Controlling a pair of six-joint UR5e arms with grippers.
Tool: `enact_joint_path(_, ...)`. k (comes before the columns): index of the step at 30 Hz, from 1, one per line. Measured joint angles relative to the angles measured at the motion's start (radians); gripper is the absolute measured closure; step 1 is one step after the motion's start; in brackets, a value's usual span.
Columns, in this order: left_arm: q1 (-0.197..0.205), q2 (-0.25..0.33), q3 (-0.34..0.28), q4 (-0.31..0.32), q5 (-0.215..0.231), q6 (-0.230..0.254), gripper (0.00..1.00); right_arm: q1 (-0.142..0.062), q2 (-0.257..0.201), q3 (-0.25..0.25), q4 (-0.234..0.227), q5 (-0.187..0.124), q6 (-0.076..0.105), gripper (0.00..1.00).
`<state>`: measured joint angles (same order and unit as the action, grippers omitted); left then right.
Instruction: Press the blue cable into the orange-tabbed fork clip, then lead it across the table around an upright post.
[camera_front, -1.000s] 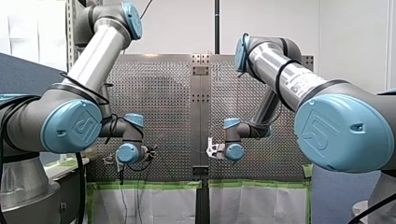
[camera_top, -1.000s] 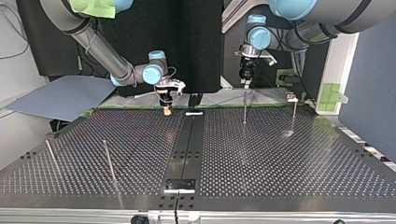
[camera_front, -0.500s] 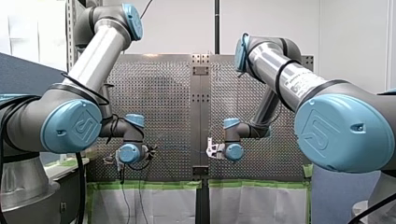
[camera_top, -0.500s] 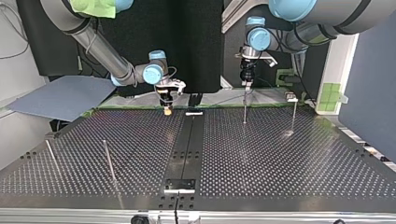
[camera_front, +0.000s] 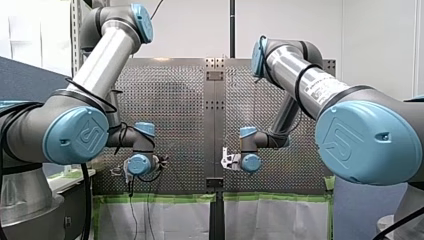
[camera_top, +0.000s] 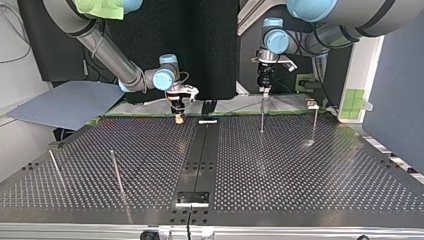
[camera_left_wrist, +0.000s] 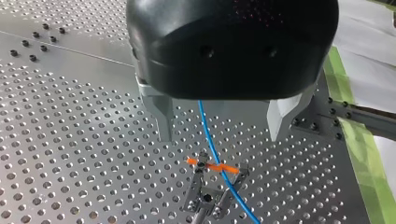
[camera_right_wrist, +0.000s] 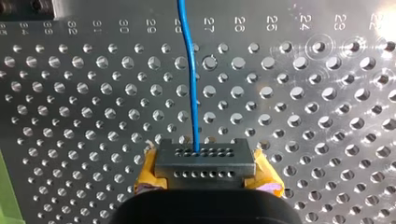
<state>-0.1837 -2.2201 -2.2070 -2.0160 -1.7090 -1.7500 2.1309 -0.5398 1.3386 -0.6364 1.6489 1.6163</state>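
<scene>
Blue cable (camera_left_wrist: 208, 140) is running between the spread fingers (camera_left_wrist: 164, 122) of the left hand (camera_left_wrist: 220, 136), touching neither, and is crossing the orange tabs at the mouth of the fork clip (camera_left_wrist: 208, 189) just beneath that hand. Whether it is sitting down in the slot or only lying across the tabs is not showing clearly. The left hand is hanging released above the clip, grasping nothing. The right hand (camera_right_wrist: 207, 165), well apart from the clip along the tabletop (camera_left_wrist: 70, 154), is clenching its yellow pads (camera_right_wrist: 145, 175) on a dark block that the cable runs into. An upright post (camera_top: 314, 122) is standing near the clip, on the side away from the right hand. Pressing the cable home well probably means the right hand is holding the line taut and level with the slot. The left hand should then be coming squarely down over the clip, pushing the cable straight past the tabs rather than sideways, since a slanted push could be rolling it off the fork. As for heading, the cable's long axis is lying close to the tabletop and leading straight ahead out of the block in the right hand's pads, seemingly toward the clip. It is then slanting across the fork at an angle to the orange tabs and going on past the clip out of view.
</scene>
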Motion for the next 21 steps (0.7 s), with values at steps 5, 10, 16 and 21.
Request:
enact_joint_path(5, -0.009, 0.000, 0.000, 0.002, -0.028, 0.012, 0.00, 0.001, 0.000, -0.001, -0.002, -0.003, 0.000, 1.00)
enact_joint_path(10, -0.019, 0.000, 0.000, 0.003, -0.047, 0.021, 0.00, 0.001, 0.000, -0.001, 0.001, -0.005, 0.000, 1.00)
enact_joint_path(16, -0.028, 0.000, 0.000, 0.001, -0.049, 0.021, 0.00, 0.001, 0.001, -0.001, 0.002, -0.006, 0.000, 1.00)
enact_joint_path(21, -0.035, 0.000, 0.000, -0.002, -0.049, 0.022, 0.00, 0.001, 0.001, -0.001, 0.002, -0.006, 0.000, 1.00)
